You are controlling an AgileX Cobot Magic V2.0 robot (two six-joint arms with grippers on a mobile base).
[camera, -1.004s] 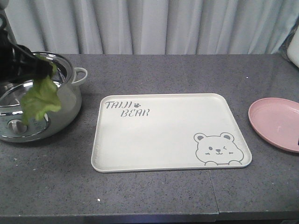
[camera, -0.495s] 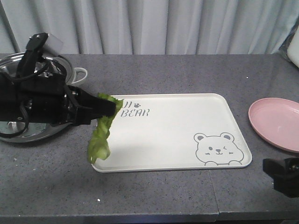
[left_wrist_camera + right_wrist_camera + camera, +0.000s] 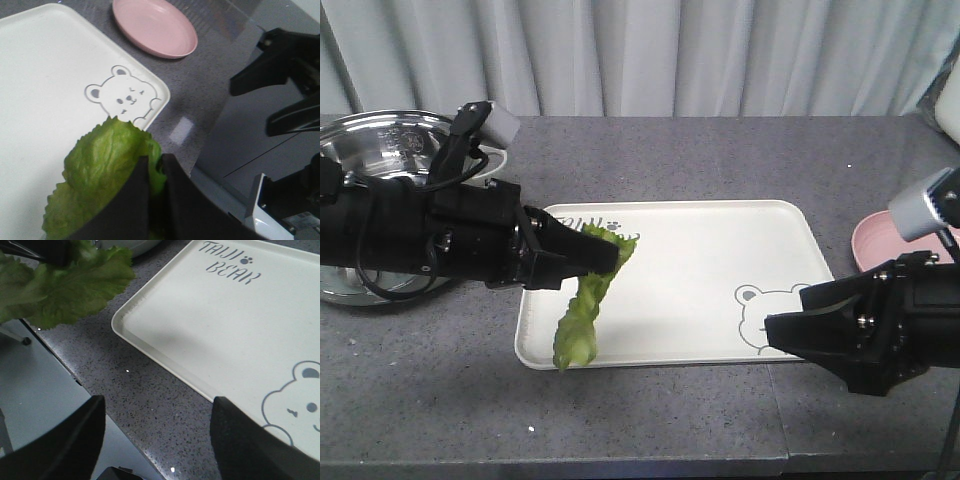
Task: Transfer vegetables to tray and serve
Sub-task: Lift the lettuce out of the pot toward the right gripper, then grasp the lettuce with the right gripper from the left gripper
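**Progress.** The transfer is judged part-done.
- The lettuce leaf point(image 3: 582, 310) is carried in the air by the left gripper point(image 3: 607, 256), whose jaws are pressed together on the leaf's upper end.
- The leaf is hung over the near-left part of the tray point(image 3: 710, 250), with its lower tip at about the near rim. Whether the tip touches the tray cannot be told.
- No vegetable is laid flat on the tray yet.
- Lowering, release and the serving step are judged to be left.

**Right gripper** point(image 3: 788, 332). It is spread wide with nothing between the fingers. It is held in the air at the near-right corner of the tray, beside the bear drawing.

**Materials and shapes.**
- Lettuce leaf: crinkly and light green with a frilled edge, limp and drooping under its own weight.
- Tray: cream-white, smooth and rectangular, with rounded corners and a shallow raised rim. Grey lettering is printed at the far left and a winking bear at the near right.
- Pink plate point(image 3: 872, 243): round, matt and shallow, set to the right of the tray and partly hidden by the right arm.
- Pot point(image 3: 380, 150): polished metal, at the far left.
- Countertop point(image 3: 650, 420): dark grey, speckled and stone-like.
- Curtain point(image 3: 720, 55): pale and pleated, hung behind the countertop.
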